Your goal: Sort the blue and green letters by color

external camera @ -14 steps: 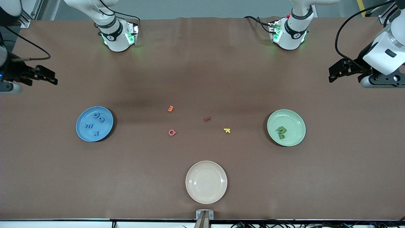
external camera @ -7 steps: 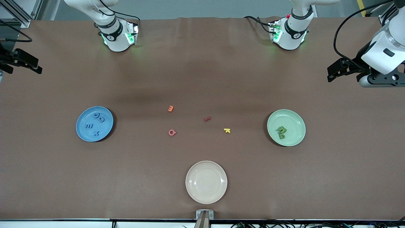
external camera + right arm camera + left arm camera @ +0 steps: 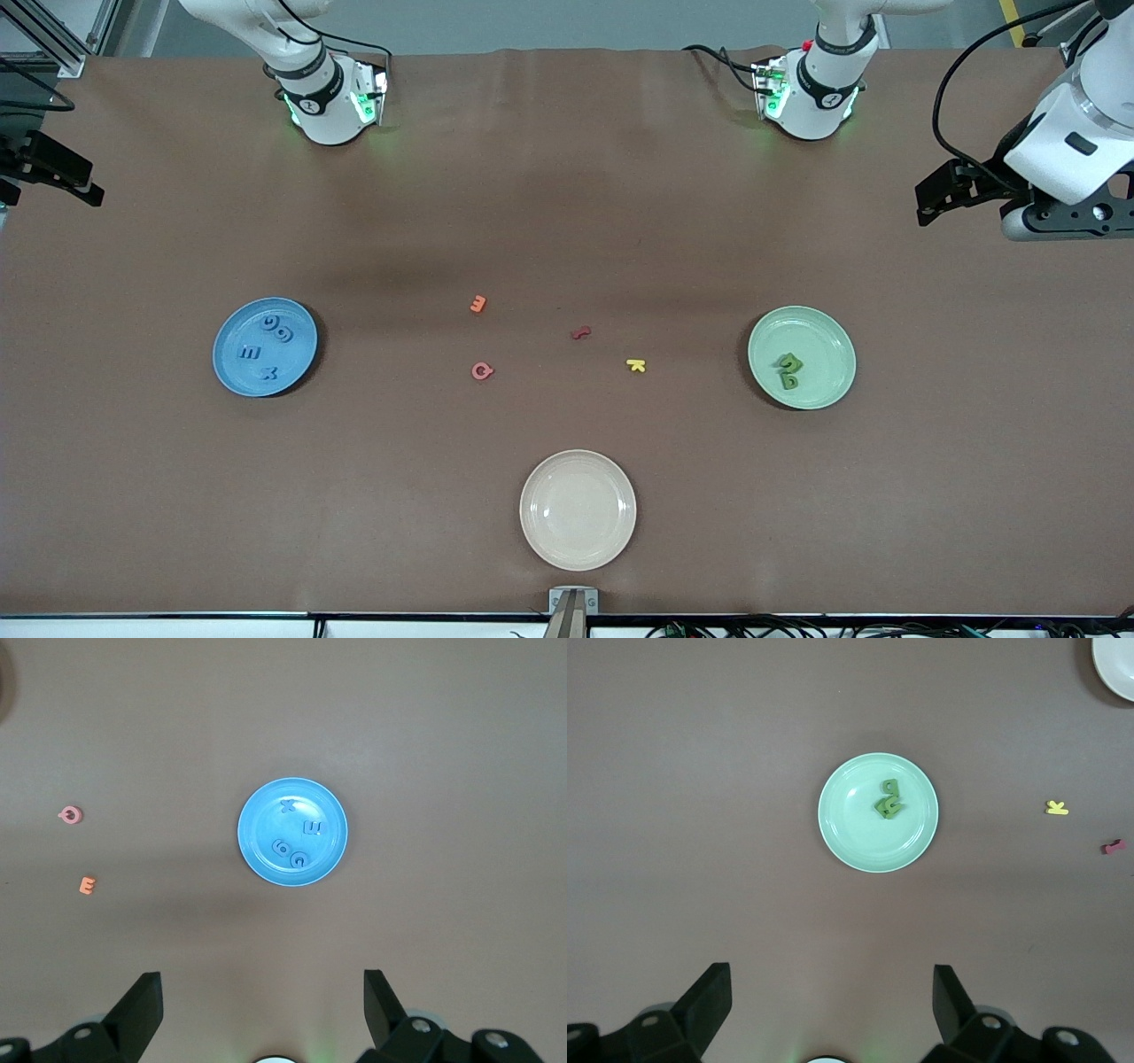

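We find the blue letters [image 3: 266,346] lying on the blue plate [image 3: 232,372] toward the right arm's end of the table; four of them are counted in the right wrist view [image 3: 295,841], spread apart on the plate. The green letters [image 3: 788,370] lie bunched together, touching and overlapping, on the green plate [image 3: 833,341] toward the left arm's end; we cannot count them separately [image 3: 889,800].

Between the two plates we note an orange letter [image 3: 478,304], a pink letter [image 3: 482,370], a dark red letter [image 3: 580,333] and a yellow K [image 3: 636,365], all bare on the brown table [image 3: 567,213] and well apart. A cream plate [image 3: 611,540] sits nearer the front camera than these.

The left gripper [image 3: 833,992] hangs high above the table at its own end, fingers spread wide, holding nothing. The right gripper [image 3: 263,992] hangs likewise at its end, wide apart and empty
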`<state>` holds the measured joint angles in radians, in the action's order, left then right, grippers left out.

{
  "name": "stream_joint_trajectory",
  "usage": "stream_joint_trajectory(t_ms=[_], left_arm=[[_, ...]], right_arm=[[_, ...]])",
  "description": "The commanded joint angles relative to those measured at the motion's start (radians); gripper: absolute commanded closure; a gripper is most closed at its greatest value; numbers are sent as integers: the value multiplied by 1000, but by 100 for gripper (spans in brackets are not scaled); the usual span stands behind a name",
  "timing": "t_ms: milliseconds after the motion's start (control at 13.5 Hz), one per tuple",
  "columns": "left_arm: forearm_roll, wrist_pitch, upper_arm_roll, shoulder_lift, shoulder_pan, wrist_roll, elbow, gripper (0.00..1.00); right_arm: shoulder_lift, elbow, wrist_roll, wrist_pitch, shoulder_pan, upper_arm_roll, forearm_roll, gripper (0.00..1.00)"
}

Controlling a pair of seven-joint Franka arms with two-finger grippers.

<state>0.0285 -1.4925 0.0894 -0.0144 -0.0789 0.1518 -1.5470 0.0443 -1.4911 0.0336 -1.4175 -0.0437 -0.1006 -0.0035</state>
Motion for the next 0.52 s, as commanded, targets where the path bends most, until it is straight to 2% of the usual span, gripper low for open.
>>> stream_joint_trajectory(t_ms=[0,443], left_arm=[[19,8,6,-38,10,-3,-15,0],[19,2,-2,-26,10,-3,24,0]], right_arm=[[-17,31,-1,9,-1,2,-10,0],[-35,52,-1,9,-2,4,-12,0]])
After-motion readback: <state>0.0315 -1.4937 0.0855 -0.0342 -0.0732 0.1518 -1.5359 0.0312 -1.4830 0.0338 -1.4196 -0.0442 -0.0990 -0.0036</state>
